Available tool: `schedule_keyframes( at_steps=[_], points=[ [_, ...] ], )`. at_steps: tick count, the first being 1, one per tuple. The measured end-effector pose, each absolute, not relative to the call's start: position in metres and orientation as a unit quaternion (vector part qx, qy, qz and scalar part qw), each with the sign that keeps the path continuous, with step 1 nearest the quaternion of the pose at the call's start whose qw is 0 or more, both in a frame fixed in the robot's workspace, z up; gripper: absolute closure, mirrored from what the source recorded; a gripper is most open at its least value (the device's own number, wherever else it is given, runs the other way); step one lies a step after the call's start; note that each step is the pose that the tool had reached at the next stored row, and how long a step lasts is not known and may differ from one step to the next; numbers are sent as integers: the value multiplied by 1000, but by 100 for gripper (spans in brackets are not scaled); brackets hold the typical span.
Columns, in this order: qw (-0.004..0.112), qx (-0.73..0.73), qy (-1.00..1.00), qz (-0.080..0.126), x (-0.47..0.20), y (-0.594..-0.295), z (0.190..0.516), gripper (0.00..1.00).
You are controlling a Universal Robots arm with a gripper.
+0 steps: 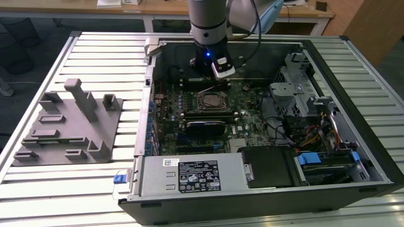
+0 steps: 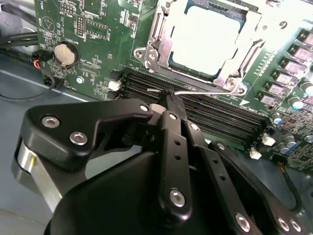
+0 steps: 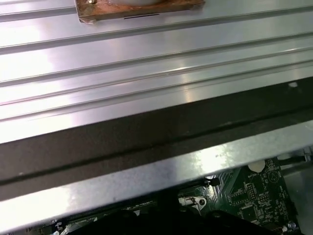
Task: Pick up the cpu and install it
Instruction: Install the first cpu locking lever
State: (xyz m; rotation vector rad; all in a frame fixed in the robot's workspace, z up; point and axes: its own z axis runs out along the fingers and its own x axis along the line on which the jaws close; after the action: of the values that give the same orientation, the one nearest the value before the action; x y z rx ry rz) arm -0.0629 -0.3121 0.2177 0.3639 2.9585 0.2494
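Note:
The cpu (image 2: 208, 41), a flat square chip with a pale silvery top, lies in the motherboard socket (image 1: 211, 100) with the metal load frame (image 2: 161, 34) down around it. A thin wire socket lever (image 2: 205, 93) runs along the socket's side, beside the memory slots. My gripper (image 2: 168, 100) is shut, and its black fingertips meet right at the hooked end of that lever. In the exterior view the gripper (image 1: 212, 80) hangs inside the open computer case, just behind the socket.
The open computer case (image 1: 353, 85) lies on a slatted aluminium table (image 1: 101, 52). A grey fixture (image 1: 69, 127) stands on the exterior view's left. A black heatsink block (image 1: 203, 126), a power supply (image 1: 189, 175) and drive cages with cables (image 1: 303, 109) crowd the case. A coin battery (image 2: 66, 54) sits on the board.

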Motion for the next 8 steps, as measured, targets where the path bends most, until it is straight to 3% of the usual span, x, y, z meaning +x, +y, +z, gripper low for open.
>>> schedule_keyframes(
  at_steps=[8],
  points=[
    [81,121,986,84,-65,-315,217,89]
  ],
)
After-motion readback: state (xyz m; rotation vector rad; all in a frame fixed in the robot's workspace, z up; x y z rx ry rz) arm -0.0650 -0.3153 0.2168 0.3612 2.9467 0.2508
